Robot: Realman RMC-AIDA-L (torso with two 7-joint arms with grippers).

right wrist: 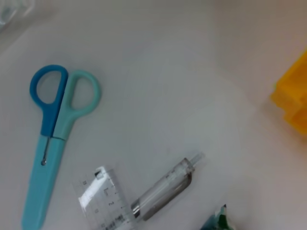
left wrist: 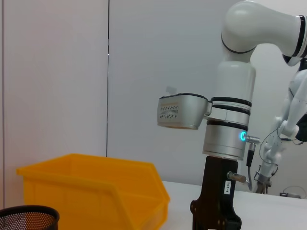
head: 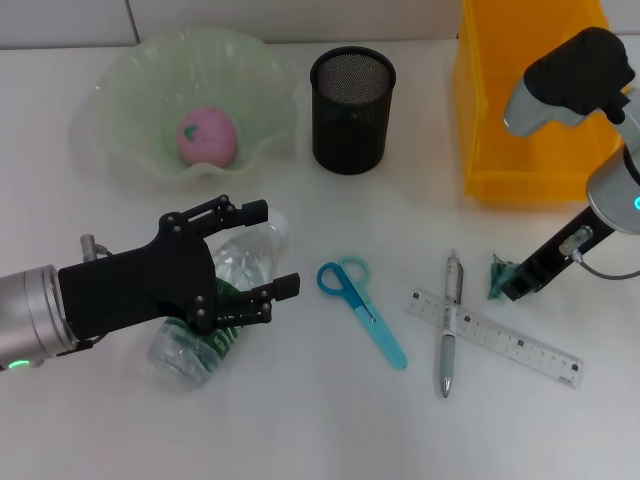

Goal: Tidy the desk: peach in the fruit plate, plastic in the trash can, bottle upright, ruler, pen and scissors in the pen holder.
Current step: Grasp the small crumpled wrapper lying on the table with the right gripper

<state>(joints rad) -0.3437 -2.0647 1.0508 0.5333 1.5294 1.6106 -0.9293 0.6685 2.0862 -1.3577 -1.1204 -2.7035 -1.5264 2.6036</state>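
On the white worktop (head: 300, 420), the clear plastic bottle (head: 215, 300) with its green label lay on its side, near the robot's left. The left claw (head: 275, 250) hovered directly over it with its black fingers spread wide, one above the bottle's upper part and one over the label; whether they touched the bottle could not be told. Behind it, the pink peach (head: 207, 136) sat inside the pale green, wavy-edged fruit plate (head: 130, 90). Just beside the plate stood the black mesh pen holder (head: 352, 96), upright. Farther toward the robot's right sat the yellow bin (head: 520, 150), which served as the trash can.

The blue and teal scissors (head: 362, 308) lay flat near the middle of the worktop, closed, handles pointing toward the pen holder. To their right the pen (head: 450, 325) lay across the clear ruler (head: 495, 337), the two touching where they crossed. The right wrist view showed the scissors, an end of the ruler and the pen's clear barrel close together.

The right claw (head: 510, 285) was low at the worktop in front of the yellow bin, beside the pen's far end, its tips closing on a small piece of green plastic (head: 497, 275). The left wrist view showed the right arm standing beside the yellow bin.
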